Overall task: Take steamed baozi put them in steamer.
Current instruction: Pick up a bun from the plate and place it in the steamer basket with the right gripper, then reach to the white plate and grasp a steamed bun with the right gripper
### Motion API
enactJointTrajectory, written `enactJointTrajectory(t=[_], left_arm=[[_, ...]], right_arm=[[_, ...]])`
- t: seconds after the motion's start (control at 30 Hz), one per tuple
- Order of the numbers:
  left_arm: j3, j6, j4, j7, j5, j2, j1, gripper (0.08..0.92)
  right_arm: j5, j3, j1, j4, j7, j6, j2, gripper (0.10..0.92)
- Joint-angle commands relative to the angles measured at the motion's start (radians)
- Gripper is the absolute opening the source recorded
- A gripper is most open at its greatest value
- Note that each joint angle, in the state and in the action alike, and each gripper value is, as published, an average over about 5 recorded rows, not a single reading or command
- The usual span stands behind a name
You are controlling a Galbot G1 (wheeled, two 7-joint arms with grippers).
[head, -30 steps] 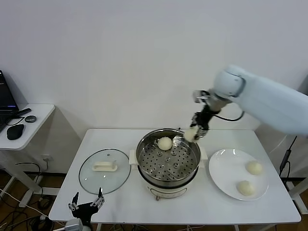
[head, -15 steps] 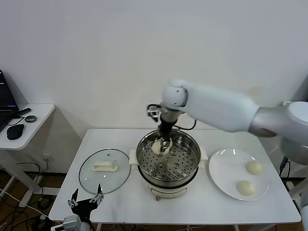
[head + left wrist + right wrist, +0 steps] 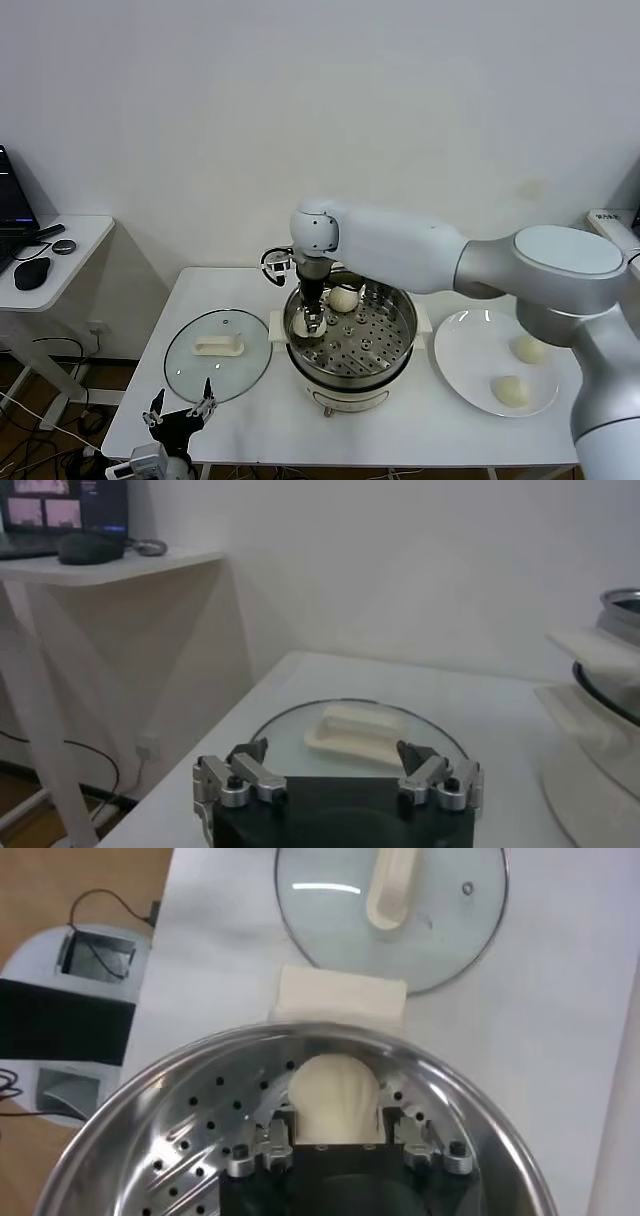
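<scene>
Shifted since a second ago: right gripper [image 3: 309,325] from steamer [image 3: 350,335] right rim to left inside, fingers clamped on one baozi [image 3: 332,1095]. Step: placing second bun. Next: lower, release. Left gripper [image 3: 180,420] parked low, spread wide.

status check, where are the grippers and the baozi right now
Right gripper down inside the steamer, shut on a baozi. One baozi on the tray, two on the plate. Left gripper open, idle by the glass lid. Nothing in the way.
</scene>
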Motion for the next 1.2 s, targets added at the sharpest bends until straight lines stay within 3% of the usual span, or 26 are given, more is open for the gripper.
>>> enactJointTrajectory(t=[0.03,0.23,0.33,0.53,0.77,0.9,1.2], left_arm=[[-0.002,0.001,-0.006,0.001,-0.004,-0.003,0.002,0.823],[-0.023,0.011,-0.01,0.006,-0.012,-0.025,-0.004,0.823],[-0.031,0.014,-0.015,0.008,-0.015,-0.029,0.001,0.823],[-0.047,0.022,-0.044,0.017,-0.012,-0.021,0.025,0.823],[-0.05,0.019,-0.103,0.012,0.02,-0.005,0.08,0.823],[-0.042,0.012,-0.141,0.007,0.047,-0.013,0.112,0.823],[-0.014,0.002,-0.162,-0.011,0.072,-0.024,0.176,0.823]], right_arm=[[-0.015,-0.002,-0.011,0.038,0.016,-0.007,-0.013,0.634],[-0.034,0.061,0.026,0.14,0.014,-0.001,-0.143,0.79],[-0.047,0.116,0.054,0.21,0.009,0.016,-0.249,0.818],[-0.092,0.306,0.068,0.325,-0.043,0.104,-0.556,0.823],[-0.211,0.394,-0.041,0.372,-0.104,0.339,-0.906,0.823],[-0.298,0.472,-0.193,0.374,-0.122,0.481,-1.004,0.823],[-0.475,0.783,-0.654,0.388,-0.154,0.576,-1.075,0.823]])
